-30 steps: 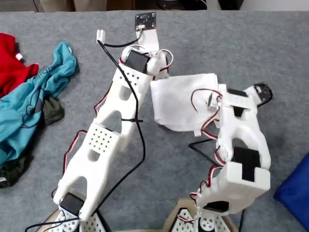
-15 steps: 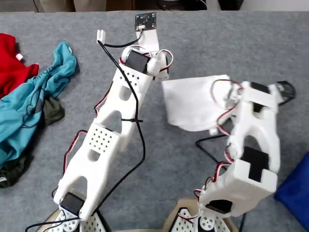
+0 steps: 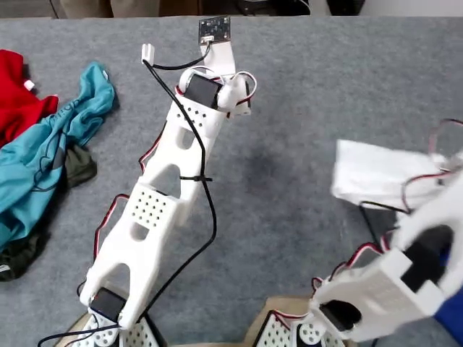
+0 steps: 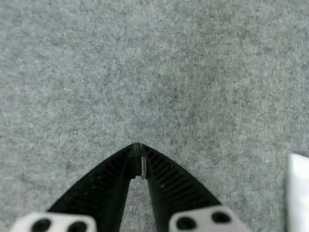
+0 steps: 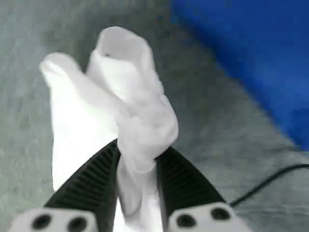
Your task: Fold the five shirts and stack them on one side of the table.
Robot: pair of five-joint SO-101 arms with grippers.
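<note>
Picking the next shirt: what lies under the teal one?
A dark green shirt sticks out from under the teal shirt. How far it runs beneath, or whether more lies there, is covered.

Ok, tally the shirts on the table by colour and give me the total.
red shirt: 1
teal shirt: 1
dark green shirt: 1
white shirt, held in the right claw: 1
blue shirt: 1
Total: 5
</note>
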